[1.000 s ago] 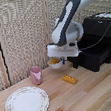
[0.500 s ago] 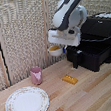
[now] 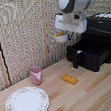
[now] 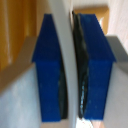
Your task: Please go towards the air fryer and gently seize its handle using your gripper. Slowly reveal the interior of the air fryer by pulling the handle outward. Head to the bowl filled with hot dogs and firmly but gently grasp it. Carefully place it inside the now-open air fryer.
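In the exterior view the black air fryer (image 3: 97, 43) stands at the right with its front drawer (image 3: 88, 55) pulled out. Its handle (image 3: 74, 57) sticks out from the drawer's front. My white gripper (image 3: 64, 32) hangs in the air just left of the fryer, above the drawer's front end. It is shut on the rim of the small white bowl (image 3: 61, 37), where orange-yellow hot dogs (image 3: 61, 35) barely show. In the wrist view the two blue fingers (image 4: 49, 70) clamp the bowl's thin white rim (image 4: 65, 47).
A pink cup (image 3: 36, 75) stands on the wooden table near the wall. A large patterned plate (image 3: 26, 103) lies at the front of the exterior view's left. A flat orange-yellow bar (image 3: 70, 79) lies on the table in front of the drawer.
My gripper has carried the bowl higher up and toward the exterior view's right, closer to the open drawer.
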Robot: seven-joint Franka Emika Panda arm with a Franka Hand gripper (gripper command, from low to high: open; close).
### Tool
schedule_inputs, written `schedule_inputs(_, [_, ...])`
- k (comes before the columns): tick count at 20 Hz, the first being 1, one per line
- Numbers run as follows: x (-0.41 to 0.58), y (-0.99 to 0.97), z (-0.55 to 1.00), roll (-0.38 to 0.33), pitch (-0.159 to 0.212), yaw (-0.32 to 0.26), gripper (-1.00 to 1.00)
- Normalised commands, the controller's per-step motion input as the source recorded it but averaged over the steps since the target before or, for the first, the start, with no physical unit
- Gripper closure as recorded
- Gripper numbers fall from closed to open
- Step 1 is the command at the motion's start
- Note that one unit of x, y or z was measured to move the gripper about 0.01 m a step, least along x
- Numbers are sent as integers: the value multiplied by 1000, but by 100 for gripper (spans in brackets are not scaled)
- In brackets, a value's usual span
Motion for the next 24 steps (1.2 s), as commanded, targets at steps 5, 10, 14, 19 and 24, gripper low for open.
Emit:
schedule_inputs(5, [-118,-1000,265,76,68,0,100])
schedule_inputs(10, [-3,-976,-46,60,11,-30,100])
schedule_inputs(14, [81,-781,-211,43,5,-74,100])
schedule_inputs(19, [211,-503,-293,29,0,-122,100])
schedule_inputs(24, [273,-307,-303,5,15,-170,100])
